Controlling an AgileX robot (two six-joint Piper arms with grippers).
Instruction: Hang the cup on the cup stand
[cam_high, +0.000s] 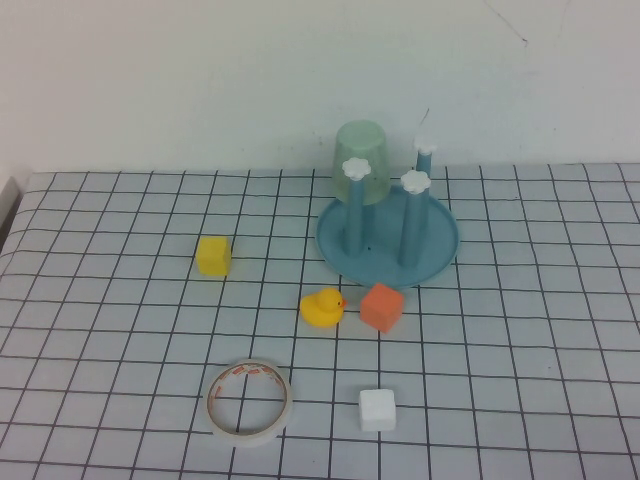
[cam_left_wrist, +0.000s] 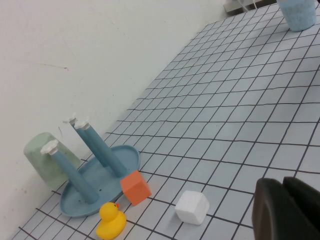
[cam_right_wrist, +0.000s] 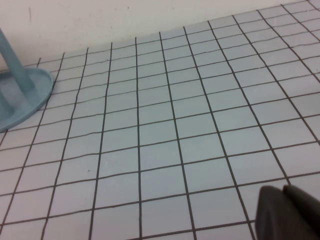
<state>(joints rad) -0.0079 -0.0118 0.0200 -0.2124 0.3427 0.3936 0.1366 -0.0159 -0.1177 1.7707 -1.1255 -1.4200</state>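
The cup already sits mouth-down over a rear peg of the cup stand, long axis upright. Both pincers hang clenched and empty, high over the surface. The left pincer has the stand well ahead of it; the right pincer sees only the stand's edge, so neither is clearly nearer.

The cup is sitting inverted on the cup stand's rear left peg. A duck and cube are lying before the stand, a tape roll nearer still.
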